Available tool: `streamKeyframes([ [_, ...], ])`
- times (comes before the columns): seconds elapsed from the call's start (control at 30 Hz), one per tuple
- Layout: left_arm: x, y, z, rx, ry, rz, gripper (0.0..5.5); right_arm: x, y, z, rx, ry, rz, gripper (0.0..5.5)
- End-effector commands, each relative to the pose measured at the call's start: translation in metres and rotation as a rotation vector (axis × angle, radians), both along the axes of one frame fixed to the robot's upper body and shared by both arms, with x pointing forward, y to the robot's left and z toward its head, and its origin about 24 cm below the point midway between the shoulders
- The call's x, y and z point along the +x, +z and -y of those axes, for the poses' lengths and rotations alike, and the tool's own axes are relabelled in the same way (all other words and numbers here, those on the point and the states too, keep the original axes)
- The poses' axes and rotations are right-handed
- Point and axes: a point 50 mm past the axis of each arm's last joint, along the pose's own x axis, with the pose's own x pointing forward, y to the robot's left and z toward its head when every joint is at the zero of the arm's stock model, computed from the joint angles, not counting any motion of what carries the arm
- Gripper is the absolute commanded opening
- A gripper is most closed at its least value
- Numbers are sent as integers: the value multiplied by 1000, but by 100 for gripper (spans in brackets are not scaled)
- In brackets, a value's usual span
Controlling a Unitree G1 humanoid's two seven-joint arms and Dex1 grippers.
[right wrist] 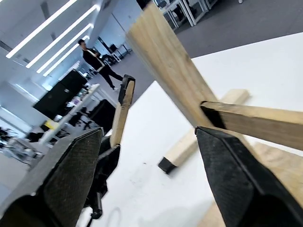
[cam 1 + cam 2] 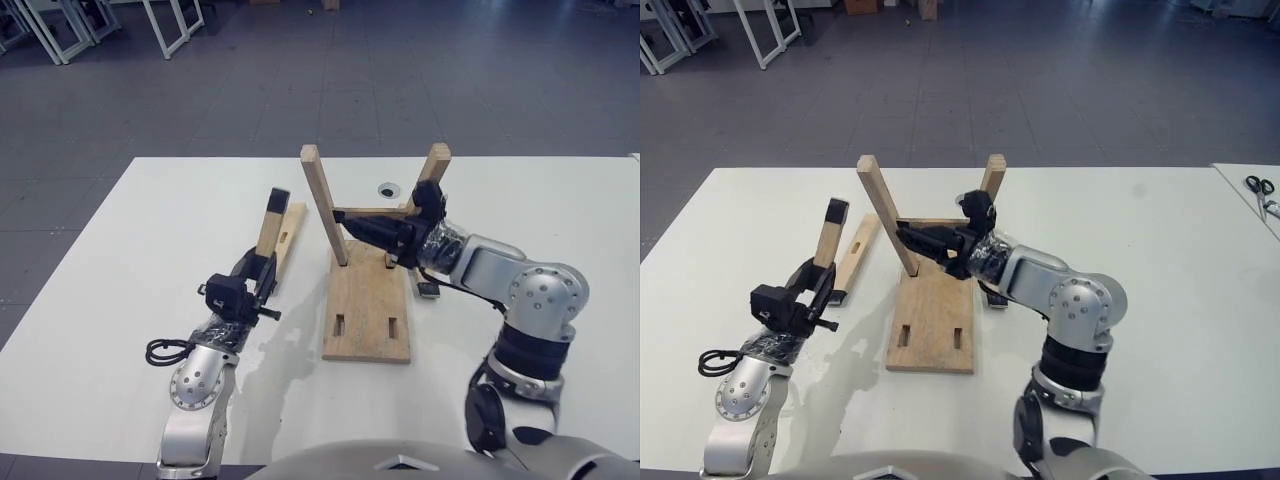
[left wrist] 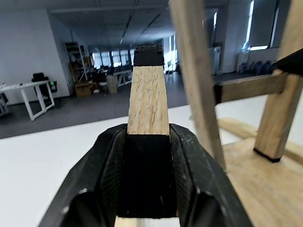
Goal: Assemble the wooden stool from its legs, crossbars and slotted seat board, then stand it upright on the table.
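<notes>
Black-capped pale wooden stool crossbar (image 2: 271,228) is clenched in my left claw (image 2: 265,268), tilted up and away, left of the flat slotted wooden seat board (image 2: 366,300) mid-worktop, while the right claw (image 2: 355,226) hangs released by the other crossbar (image 2: 385,211).

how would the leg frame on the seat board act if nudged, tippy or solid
Probably tippy: the frame leans and rests on two narrow leg ends at the board's far end. Likely stiff itself, solid wood tied by a crossbar.
</notes>
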Motion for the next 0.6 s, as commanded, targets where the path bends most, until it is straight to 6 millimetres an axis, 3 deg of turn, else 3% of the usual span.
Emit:
streamKeyframes([
  [0.03, 2, 13, 10, 35, -53, 49, 130, -1, 11, -9, 142, 60, -60, 357],
  [0.3, 12, 17, 32, 31, -166, 67, 130, 0, 19, -24, 210, 112, -87, 357],
  [0.6, 14, 1, 53, 12, -327, -4, 130, 4, 34, -38, 251, 181, -53, 357],
])
